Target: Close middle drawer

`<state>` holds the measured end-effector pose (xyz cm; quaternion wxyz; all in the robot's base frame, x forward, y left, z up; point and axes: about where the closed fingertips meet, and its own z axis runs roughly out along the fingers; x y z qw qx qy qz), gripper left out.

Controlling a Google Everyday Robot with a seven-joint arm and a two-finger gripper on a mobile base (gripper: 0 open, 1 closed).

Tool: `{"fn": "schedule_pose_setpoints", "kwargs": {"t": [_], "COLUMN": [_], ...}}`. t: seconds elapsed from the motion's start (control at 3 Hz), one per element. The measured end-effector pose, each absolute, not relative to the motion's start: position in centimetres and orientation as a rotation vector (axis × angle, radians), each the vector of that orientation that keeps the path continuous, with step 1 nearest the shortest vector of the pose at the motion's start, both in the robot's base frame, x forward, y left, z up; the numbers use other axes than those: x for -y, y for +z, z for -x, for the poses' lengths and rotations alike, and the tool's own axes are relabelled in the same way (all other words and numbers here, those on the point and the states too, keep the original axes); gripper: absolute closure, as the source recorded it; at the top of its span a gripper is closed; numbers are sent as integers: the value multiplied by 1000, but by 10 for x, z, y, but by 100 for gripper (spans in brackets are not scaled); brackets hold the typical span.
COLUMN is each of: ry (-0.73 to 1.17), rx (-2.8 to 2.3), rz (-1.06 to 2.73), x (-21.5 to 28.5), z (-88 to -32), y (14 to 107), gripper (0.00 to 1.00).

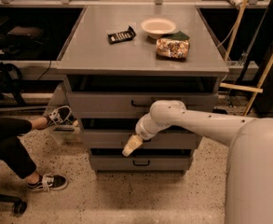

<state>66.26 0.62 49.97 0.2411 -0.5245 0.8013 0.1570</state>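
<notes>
The grey cabinet point(140, 55) has three drawers. The middle drawer point(103, 138) is the second one; its flat grey front stands a little proud of the cabinet, with a dark gap above it. My gripper point(130, 146) is at the end of the white arm, right at the middle drawer's front near its centre, pointing down and left. The gripper covers the spot where the drawer's handle sits. The top drawer point(103, 104) and the bottom drawer point(126, 162) show black handles.
On the cabinet top lie a white bowl point(158, 27), a snack bag point(173, 47) and a black object point(121, 35). A seated person's legs and sneakers point(47, 182) are at the left on the speckled floor. Wooden sticks point(255, 73) lean at the right.
</notes>
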Motion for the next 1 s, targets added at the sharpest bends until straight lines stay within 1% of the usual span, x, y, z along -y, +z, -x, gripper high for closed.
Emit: {"fn": "schedule_pose_setpoints", "kwargs": {"t": [0.33, 0.67, 1.0], "ry": [290, 193, 104], "rx": [-2324, -2508, -2705], "rz": [1270, 1078, 863], "x": [71, 144, 200], "z": [-634, -564, -480], "y": [540, 575, 609], "gripper": [0, 0, 0]}}
